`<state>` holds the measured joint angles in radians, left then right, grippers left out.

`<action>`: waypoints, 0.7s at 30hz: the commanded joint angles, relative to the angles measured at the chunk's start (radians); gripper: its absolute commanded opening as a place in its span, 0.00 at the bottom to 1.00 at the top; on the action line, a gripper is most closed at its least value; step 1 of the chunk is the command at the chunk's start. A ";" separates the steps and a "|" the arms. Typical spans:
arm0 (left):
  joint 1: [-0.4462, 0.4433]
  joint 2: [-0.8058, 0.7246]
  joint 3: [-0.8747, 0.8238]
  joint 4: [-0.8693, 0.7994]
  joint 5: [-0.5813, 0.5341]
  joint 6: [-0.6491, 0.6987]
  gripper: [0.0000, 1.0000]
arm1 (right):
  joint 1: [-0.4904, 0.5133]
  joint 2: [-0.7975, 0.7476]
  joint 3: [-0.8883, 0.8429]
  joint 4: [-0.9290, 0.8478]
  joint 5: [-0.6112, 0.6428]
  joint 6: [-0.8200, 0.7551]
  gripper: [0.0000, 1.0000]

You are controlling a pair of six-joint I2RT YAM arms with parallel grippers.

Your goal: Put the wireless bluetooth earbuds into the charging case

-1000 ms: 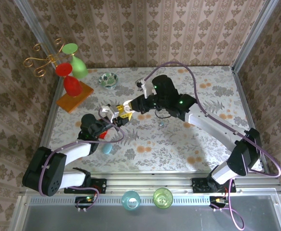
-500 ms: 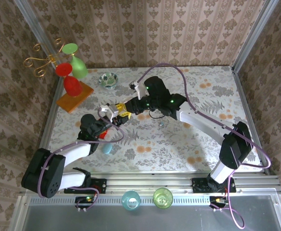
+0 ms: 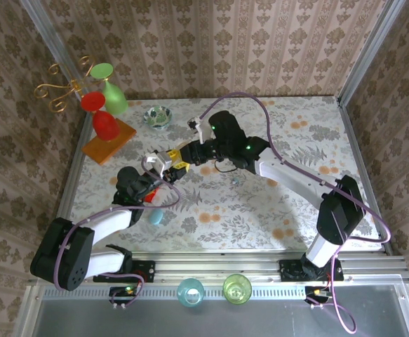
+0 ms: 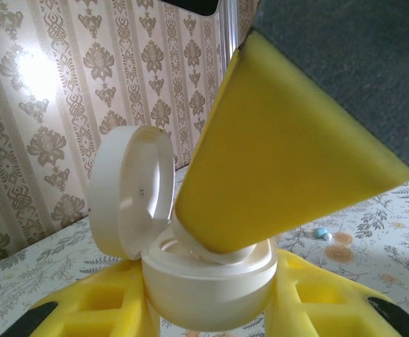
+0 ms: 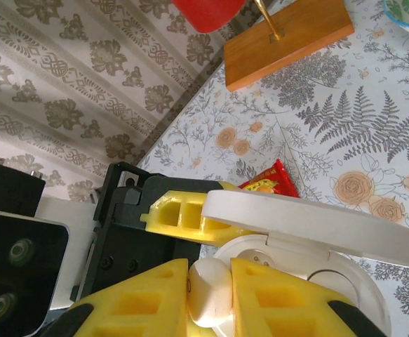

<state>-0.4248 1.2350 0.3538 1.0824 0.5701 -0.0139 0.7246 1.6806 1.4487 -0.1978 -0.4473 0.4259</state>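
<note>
The charging case [image 5: 334,281], lid tipped back, is clamped at the desk's [image 3: 260,203] left-centre by the closed left gripper [image 4: 211,312] so that the pale earbud [image 5: 208,288] pinched in the right gripper [image 3: 179,159] can be pressed into its well.

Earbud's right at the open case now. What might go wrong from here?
The earbud, pinched in the right gripper, may be misaligned with the charging case; released, it might roll out. Pushing down may twist the case in the left gripper. The raised lid stands beside the right gripper and may get knocked.
</note>
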 commanded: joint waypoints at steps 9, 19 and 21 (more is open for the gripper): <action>-0.002 -0.052 -0.001 0.034 -0.021 0.009 0.16 | 0.010 0.005 0.036 -0.086 0.102 -0.016 0.37; -0.002 -0.039 -0.007 0.063 -0.021 0.009 0.16 | 0.011 -0.029 0.045 -0.098 0.143 -0.049 0.48; -0.002 -0.039 -0.009 0.062 -0.018 0.010 0.16 | 0.009 -0.046 0.037 -0.090 0.141 -0.058 0.49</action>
<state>-0.4248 1.2213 0.3511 1.0508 0.5484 -0.0135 0.7403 1.6779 1.4738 -0.2481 -0.3611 0.3950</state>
